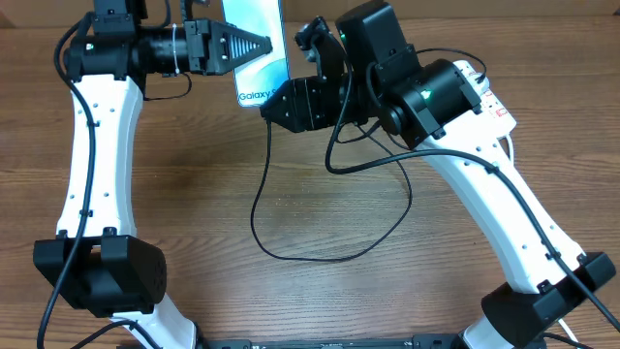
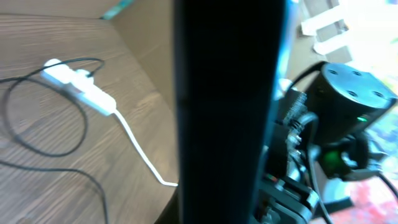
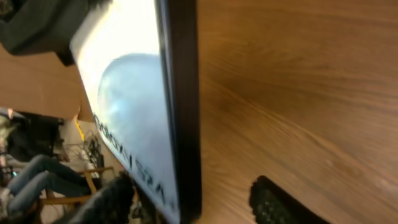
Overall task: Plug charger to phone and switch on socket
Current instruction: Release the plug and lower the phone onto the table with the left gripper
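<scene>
While the left gripper (image 1: 263, 46) clamps the phone (image 1: 260, 79) and the right gripper (image 1: 269, 109) gapes, it looks rigid, slick, fragile: pinch the edges.

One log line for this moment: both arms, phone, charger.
left gripper: shut on phone | right gripper: jaws open astride phone edge | charger: loops on table

The phone (image 2: 227, 112), dark and blurred, fills the middle. Left of it, the socket (image 2: 78, 87) lies on the table (image 2: 62, 186). The charger (image 2: 37, 146) cable loops beside it.
</scene>
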`<action>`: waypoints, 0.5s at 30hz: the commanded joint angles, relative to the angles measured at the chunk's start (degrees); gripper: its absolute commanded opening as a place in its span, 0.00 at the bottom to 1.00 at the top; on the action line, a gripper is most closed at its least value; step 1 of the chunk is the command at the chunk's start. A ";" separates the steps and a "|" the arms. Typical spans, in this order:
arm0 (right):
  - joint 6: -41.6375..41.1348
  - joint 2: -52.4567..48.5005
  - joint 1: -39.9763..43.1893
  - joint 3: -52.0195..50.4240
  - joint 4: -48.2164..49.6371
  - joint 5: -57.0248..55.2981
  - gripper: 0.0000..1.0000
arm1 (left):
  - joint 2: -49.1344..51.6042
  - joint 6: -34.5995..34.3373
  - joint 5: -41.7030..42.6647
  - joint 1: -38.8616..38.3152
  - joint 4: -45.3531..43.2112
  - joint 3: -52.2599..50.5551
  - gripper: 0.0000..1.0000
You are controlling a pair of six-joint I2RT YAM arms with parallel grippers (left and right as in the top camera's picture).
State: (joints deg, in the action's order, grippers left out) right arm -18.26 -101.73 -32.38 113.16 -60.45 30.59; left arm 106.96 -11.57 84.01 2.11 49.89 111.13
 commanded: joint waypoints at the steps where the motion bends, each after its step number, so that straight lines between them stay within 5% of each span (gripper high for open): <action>1: 0.26 0.81 0.02 1.27 -1.09 -1.55 0.67 | -0.15 0.87 -6.82 0.33 1.11 0.68 0.04; 7: -4.44 0.79 1.77 1.27 -5.86 -12.33 0.81 | 1.14 5.77 -30.60 -0.96 13.27 0.68 0.04; 10: -6.03 0.79 3.69 1.27 -8.61 -20.52 1.00 | 2.95 10.12 -33.64 -2.40 17.86 0.68 0.04; 15: -6.01 0.79 8.11 1.25 -11.98 -26.84 1.00 | 7.32 13.51 -38.23 -6.01 20.63 0.68 0.04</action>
State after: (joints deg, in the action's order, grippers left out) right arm -23.18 -101.73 -26.59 113.16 -71.68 10.94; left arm 111.90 -2.42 51.05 -1.58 70.15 111.13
